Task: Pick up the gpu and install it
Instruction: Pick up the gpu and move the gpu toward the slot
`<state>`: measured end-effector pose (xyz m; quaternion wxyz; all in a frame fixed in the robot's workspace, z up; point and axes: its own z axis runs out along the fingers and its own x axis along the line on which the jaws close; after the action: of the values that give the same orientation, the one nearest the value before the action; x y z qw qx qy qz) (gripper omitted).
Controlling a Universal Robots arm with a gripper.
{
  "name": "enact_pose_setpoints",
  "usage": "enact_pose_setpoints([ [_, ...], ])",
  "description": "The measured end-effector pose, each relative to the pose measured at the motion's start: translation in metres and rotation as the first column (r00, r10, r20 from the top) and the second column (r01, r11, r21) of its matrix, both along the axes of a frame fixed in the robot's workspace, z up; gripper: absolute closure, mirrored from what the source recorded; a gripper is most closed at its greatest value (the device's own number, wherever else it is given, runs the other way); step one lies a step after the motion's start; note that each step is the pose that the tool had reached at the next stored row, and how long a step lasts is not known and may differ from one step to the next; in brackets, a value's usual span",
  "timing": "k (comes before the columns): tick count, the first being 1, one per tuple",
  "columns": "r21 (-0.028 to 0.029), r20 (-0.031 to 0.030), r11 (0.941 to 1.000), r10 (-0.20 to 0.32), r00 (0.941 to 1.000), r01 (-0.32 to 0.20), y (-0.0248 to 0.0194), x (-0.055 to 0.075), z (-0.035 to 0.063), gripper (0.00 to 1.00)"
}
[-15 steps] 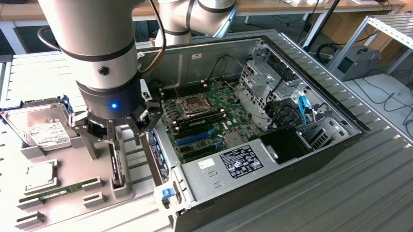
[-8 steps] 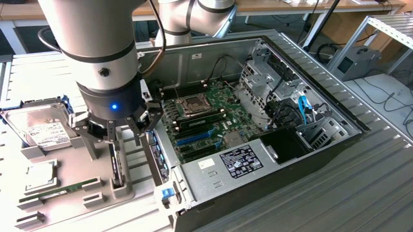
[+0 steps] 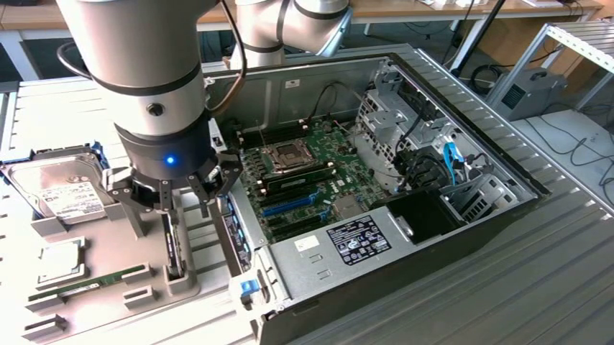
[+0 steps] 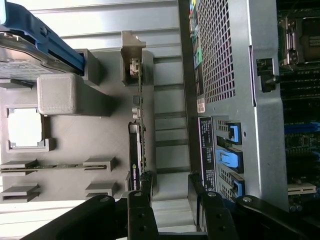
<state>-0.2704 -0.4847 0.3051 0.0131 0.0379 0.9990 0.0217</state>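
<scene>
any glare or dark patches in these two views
Exterior view: even light, no strong glare, a blue light glowing above the gripper. Wrist view: a square tray pocket is washed out white, the gripper is a dark silhouette, the motherboard inside the computer case lies in shadow.

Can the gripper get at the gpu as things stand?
Probably yes: the gripper hangs open just above the gpu, which stands on edge in the grey holder, top edge uncovered. The computer case stands close beside it.
</scene>
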Motion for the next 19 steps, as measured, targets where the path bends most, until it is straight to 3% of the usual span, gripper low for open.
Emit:
enact_pose_setpoints([
  [19,0.0000,0.0000,1.0000,0.000,1.0000,0.000,-0.0002,-0.0001,-0.0051,0.58],
])
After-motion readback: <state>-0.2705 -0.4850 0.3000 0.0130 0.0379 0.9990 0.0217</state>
